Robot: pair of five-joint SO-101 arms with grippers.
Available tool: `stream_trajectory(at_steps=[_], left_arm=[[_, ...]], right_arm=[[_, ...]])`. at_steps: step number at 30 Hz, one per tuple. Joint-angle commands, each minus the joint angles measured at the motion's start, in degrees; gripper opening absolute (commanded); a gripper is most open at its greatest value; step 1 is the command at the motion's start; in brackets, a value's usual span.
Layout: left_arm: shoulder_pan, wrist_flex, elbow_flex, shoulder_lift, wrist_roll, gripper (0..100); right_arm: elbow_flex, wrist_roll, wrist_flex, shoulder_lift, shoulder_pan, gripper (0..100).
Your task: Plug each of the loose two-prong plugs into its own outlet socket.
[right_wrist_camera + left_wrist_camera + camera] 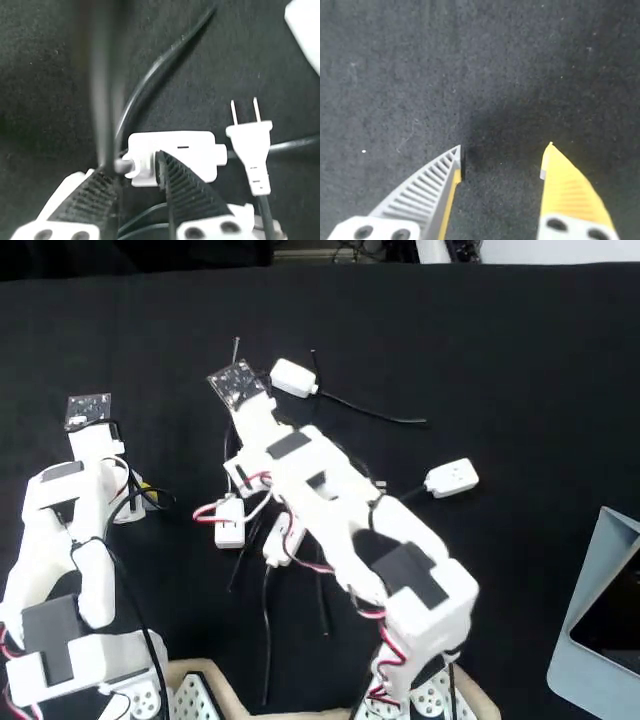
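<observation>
Left wrist view: left jaws wide over cloth (470, 75); right wrist view: right jaws clasp white socket (195, 145).

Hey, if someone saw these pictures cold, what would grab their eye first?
The white right arm stretches diagonally across the black cloth, among white sockets and cords. At its gripper lies a white socket block with a loose two-prong plug beside it, prongs bare. The left gripper hangs open over bare cloth.

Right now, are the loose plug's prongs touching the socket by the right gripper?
Apart. The right wrist view shows the plug lying beside the socket, its prongs pointing out over bare cloth, clear of the socket's body.
</observation>
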Motion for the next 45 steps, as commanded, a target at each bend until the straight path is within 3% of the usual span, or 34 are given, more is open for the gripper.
stream_trajectory(at_steps=[1,10,28,35,45], left_arm=[[-0.5,-0.6,0.0,-1.8,0.6,26],[-0.4,-0.8,0.0,-1.8,0.6,26],[-0.4,-1.0,0.0,-1.8,0.6,26],[-0.4,-1.0,0.0,-1.8,0.6,26],[-0.4,-1.0,0.0,-1.8,0.5,26]], right_arm=[[-1.0,1.6,6.3,4.2,-0.7,1.1],[-1.2,4.0,6.2,2.2,-0.7,1.1],[-2.2,0.9,6.1,-29.4,-4.2,1.1],[-9.6,-3.3,6.1,-32.9,-2.8,1.1],[-19.6,-8.8,6.1,-32.7,4.5,1.1]])
